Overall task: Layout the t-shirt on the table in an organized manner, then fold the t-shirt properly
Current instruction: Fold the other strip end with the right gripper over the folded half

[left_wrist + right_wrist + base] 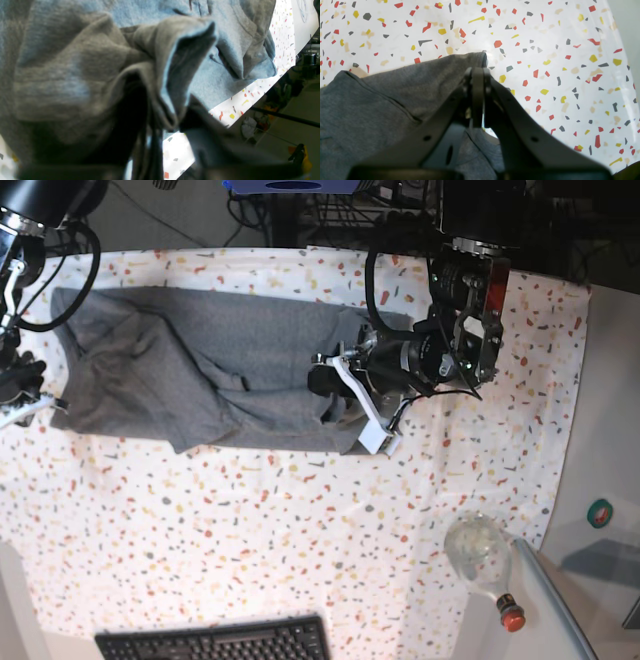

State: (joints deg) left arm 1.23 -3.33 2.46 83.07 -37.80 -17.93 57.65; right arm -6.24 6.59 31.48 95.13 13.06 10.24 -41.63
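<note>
The heather-grey t-shirt (200, 370) lies stretched sideways across the far half of the table (250, 530), rumpled with folds in its middle. My right gripper (478, 71) is shut and empty above a corner of its edge; in the base view this gripper (48, 408) is at the shirt's left end. My left gripper (328, 395) is at the shirt's right end. In the left wrist view, bunched t-shirt (75, 75) fills the frame. A fold hangs between the slightly parted dark fingers (150, 150) of the left gripper (172, 127), and speckled table (235, 110) shows in the gap.
A black keyboard (215, 642) lies at the table's near edge. A clear glass bottle (480, 552) with a red cap rests at the near right, by a grey side surface. The table's edge (250, 105) drops to a cluttered floor beside my left arm.
</note>
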